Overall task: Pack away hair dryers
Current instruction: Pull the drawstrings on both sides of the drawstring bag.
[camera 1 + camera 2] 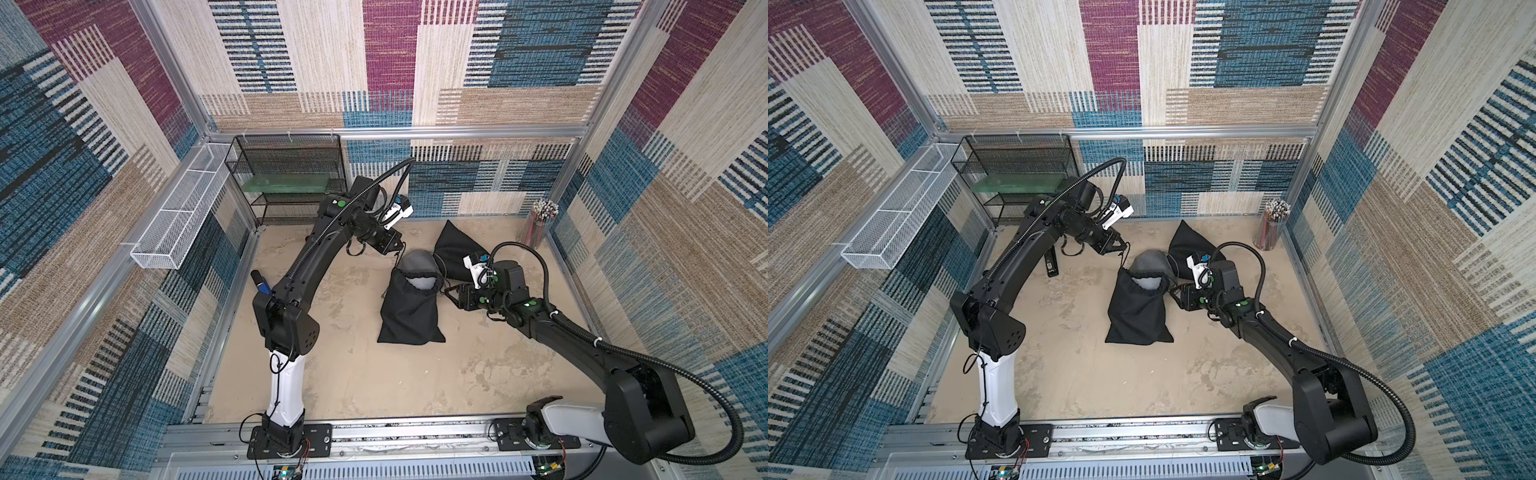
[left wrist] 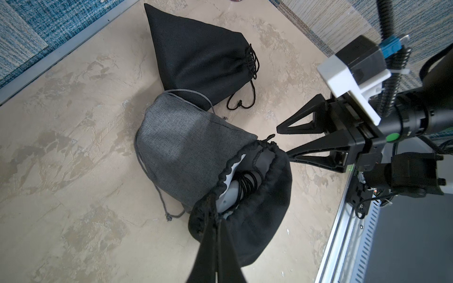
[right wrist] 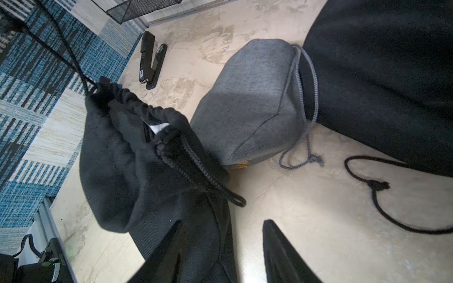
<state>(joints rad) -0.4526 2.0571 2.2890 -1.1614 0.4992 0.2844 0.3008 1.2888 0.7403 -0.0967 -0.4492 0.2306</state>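
A white hair dryer (image 1: 419, 284) (image 2: 225, 201) with its coiled black cord (image 2: 247, 183) lies inside the open mouth of a black drawstring pouch (image 1: 409, 316) (image 1: 1138, 316) (image 3: 127, 166) at the middle of the table. My left gripper (image 1: 398, 246) (image 1: 1121, 245) (image 2: 218, 218) hangs above the pouch's far rim, shut on its drawstring, and the cord runs taut down to the mouth. My right gripper (image 1: 449, 293) (image 1: 1173, 293) (image 3: 223, 221) stands open at the right side of the mouth, and one finger is close to the pouch fabric.
A filled grey pouch (image 1: 417, 259) (image 2: 183, 147) (image 3: 252, 98) and a second black pouch (image 1: 455, 249) (image 2: 196, 56) sit just behind. A slim black gadget (image 1: 1052, 262) (image 3: 149, 61) lies at the left. A black mesh shelf (image 1: 286, 174), a white wire basket (image 1: 183, 216) and a pencil cup (image 1: 540, 224) line the walls.
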